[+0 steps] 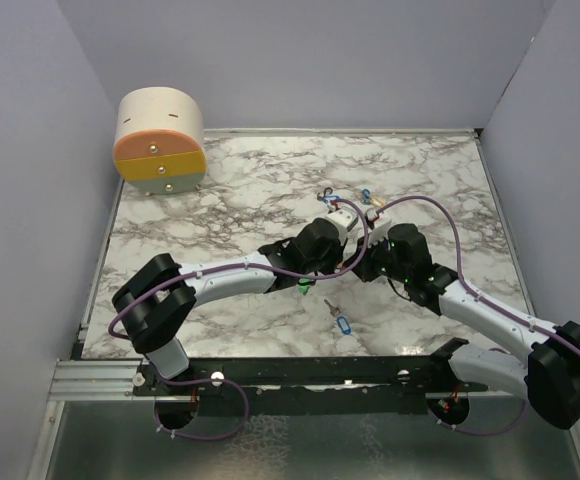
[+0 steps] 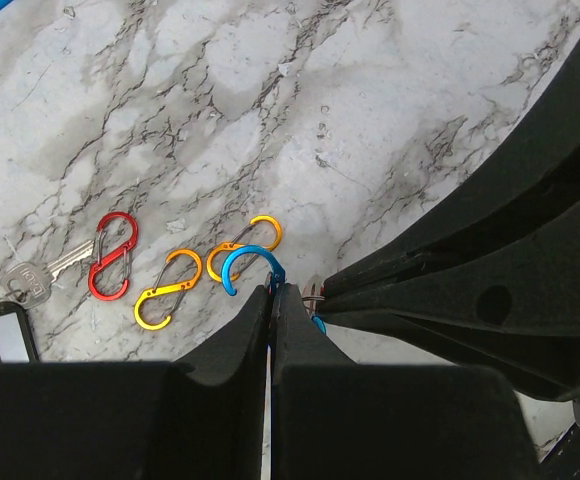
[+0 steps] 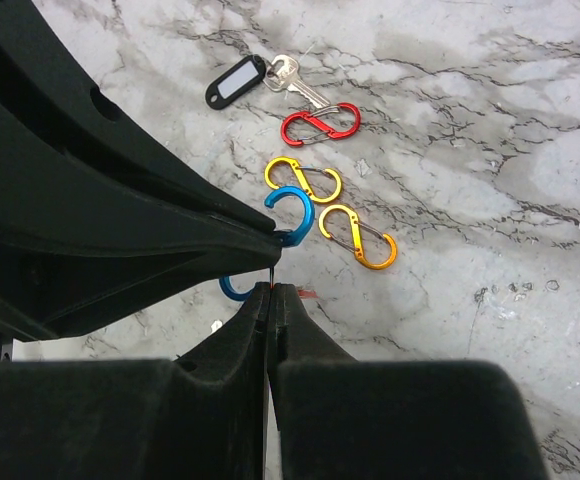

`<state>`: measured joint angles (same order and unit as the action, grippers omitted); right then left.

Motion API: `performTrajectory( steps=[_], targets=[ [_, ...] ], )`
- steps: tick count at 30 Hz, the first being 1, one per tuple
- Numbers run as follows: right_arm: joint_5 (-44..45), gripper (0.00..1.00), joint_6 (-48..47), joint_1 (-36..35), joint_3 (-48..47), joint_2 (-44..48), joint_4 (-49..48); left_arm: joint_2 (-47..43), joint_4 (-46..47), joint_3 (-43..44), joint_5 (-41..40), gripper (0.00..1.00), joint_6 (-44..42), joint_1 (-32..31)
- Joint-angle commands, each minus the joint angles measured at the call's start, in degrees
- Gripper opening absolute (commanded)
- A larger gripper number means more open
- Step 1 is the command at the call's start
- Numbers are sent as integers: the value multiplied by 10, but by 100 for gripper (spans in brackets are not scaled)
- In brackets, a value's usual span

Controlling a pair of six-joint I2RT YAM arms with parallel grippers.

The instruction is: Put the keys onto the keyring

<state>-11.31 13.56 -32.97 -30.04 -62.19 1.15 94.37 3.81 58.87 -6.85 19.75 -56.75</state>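
My left gripper (image 2: pixel 273 290) is shut on the blue S-shaped clip (image 2: pixel 250 265) that serves as the keyring, holding it above the marble. My right gripper (image 3: pixel 272 288) is shut tip to tip against it. It pinches a thin metal piece with a sliver of red tag (image 3: pixel 308 293), and the rest of that key is hidden between the pads. A silver key with a black tag (image 3: pixel 235 82) lies beyond the clips. In the top view a green-tag key (image 1: pixel 305 287) and a blue-tag key (image 1: pixel 341 322) lie near the arms.
A red clip (image 3: pixel 320 125) and two yellow clips (image 3: pixel 303 178) (image 3: pixel 358 235) lie on the marble just past the grippers. A round box with orange and green drawers (image 1: pixel 160 140) stands at the back left. Walls close off the table's left, back and right sides.
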Motion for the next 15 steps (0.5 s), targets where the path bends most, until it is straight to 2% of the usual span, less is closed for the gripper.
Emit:
performTrajectory(
  steps=[1, 15],
  targets=[
    [-15, 1, -9, -5, 0, 5, -27, 6, 15, 21, 12, 0, -1, -3],
    [-20, 1, -10, -8, 2, 11, -27, 13, 17, 27, 13, 0, -2, -3]
  ],
)
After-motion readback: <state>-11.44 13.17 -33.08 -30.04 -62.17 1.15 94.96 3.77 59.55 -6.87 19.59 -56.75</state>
